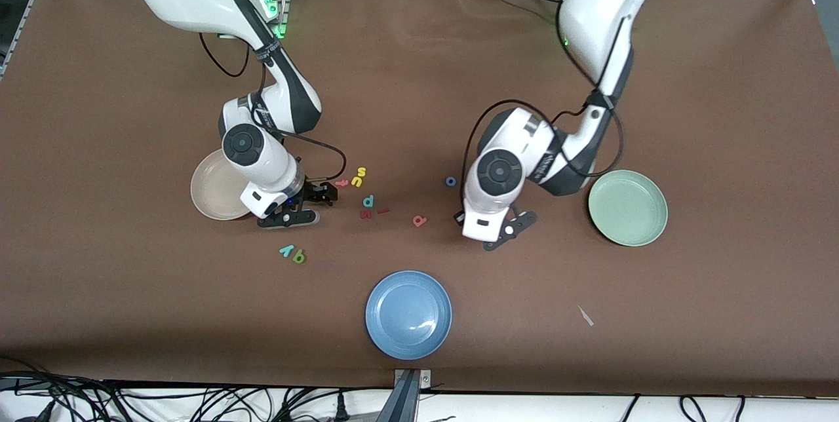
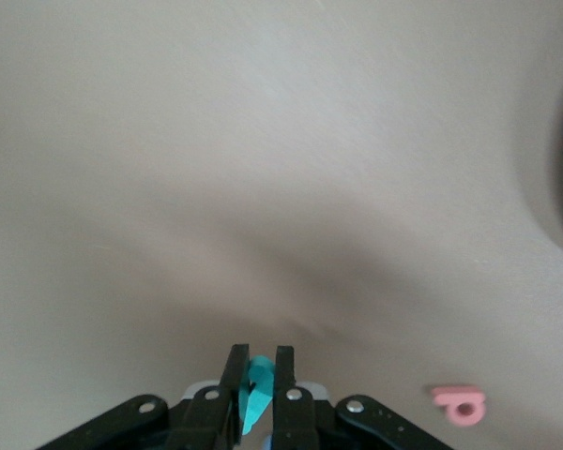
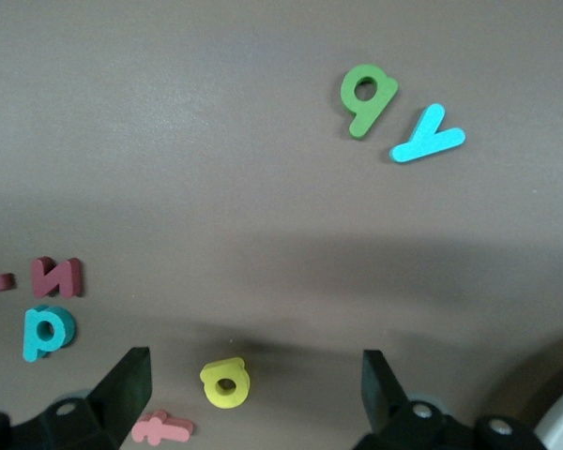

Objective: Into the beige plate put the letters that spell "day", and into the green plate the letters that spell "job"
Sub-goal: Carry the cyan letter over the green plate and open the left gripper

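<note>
Presently: the left arm is bent low over bare table between the green plate [image 1: 628, 208] and a salmon letter [image 1: 419, 220], its left gripper [image 2: 258, 394] clamped tight on a small teal letter [image 2: 254, 392], seen only in the left wrist view. The right arm is folded down beside the beige plate [image 1: 213, 194]; the right gripper [image 3: 253, 384] hangs with fingers spread wide, gripping nothing, a yellow letter [image 3: 226, 382] lying on the table between them. Both plates hold nothing, likewise the blue plate [image 1: 408, 314] nearer the front camera. The blue ring [image 1: 450, 181] lies by the left arm's wrist. The green letter [image 1: 299, 256] and light teal y [image 1: 286, 250] lie together, nearer the front camera than the right gripper. The right wrist view shows the yellow letter, hidden from the front camera.
</note>
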Available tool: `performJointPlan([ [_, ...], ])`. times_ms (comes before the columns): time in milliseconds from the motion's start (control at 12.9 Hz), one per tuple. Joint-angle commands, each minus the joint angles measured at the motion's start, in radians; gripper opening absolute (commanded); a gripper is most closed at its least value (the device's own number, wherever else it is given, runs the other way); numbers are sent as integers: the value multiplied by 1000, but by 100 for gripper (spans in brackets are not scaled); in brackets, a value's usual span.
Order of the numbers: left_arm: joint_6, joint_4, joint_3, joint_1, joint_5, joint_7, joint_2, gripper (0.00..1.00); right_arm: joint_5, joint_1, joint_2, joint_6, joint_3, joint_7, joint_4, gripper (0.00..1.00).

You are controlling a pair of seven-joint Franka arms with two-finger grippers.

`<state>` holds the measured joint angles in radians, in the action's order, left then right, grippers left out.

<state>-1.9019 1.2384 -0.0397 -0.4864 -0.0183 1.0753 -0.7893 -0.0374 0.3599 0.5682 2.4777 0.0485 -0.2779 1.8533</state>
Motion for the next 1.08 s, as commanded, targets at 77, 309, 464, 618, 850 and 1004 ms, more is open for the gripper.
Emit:
performJointPlan([
  [77,209,85,-11,124,9,-269,154,0,-6,-2,-25,20,27,-37,40,99],
  [309,221,186,-9,231,12,-453,228,0,-6,8,-24,30,27,-38,60,99],
  [464,221,228,-8,297,21,-567,233,0,-6,10,-17,58,27,-38,72,99],
  [618,210,265,-8,360,79,-668,219,0,-6,14,-13,88,27,-38,89,99],
  [850,95,346,-8,445,110,-802,197,0,-6,19,-5,99,27,-46,92,99],
  [1004,-21,409,-6,472,112,-843,180,0,-6,19,-1,105,27,-46,92,99],
])
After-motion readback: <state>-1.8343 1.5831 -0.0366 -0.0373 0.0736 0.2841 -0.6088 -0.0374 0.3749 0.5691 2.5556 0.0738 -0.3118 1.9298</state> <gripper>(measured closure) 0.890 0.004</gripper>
